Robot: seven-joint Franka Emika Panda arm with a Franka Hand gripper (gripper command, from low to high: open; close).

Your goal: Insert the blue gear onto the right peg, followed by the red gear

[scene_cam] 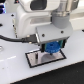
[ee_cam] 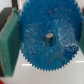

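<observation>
Blue gear [scene_cam: 51, 48] clamped in gripper [scene_cam: 50, 49], jaws closed on its rim, seen low-centre in exterior view. Hangs directly over grey black-rimmed plate [scene_cam: 36, 60], which sits lower-centre of frame on white table [scene_cam: 12, 70]; gear appears near or at plate level toward plate's exterior-view right end. Cannot confirm contact with plate from this view. Wrist view: blue gear [ee_cam: 47, 35] fills most of frame, toothed edge sharp along lower arc, hub hole [ee_cam: 48, 37] near frame centre. Teal finger pad [ee_cam: 9, 45] pressed against gear edge at frame left; opposite finger barely visible at right edge. Can't tell whether right peg's tip sits inside hole or just below it; dark peg stem visible just below gear in exterior view. Red gear not visible in exterior view; likely its edge shows at bottom-left corner of wrist view. Key relation: hole axis vs peg axis, vertical, gear face looks flat to plate. Judgement: blue insertion step in progress, roughly first half of task. Next likely calls for straight descent with no lateral drift, then release. Risk: hub hanging on peg tip if slightly off-centre.
</observation>
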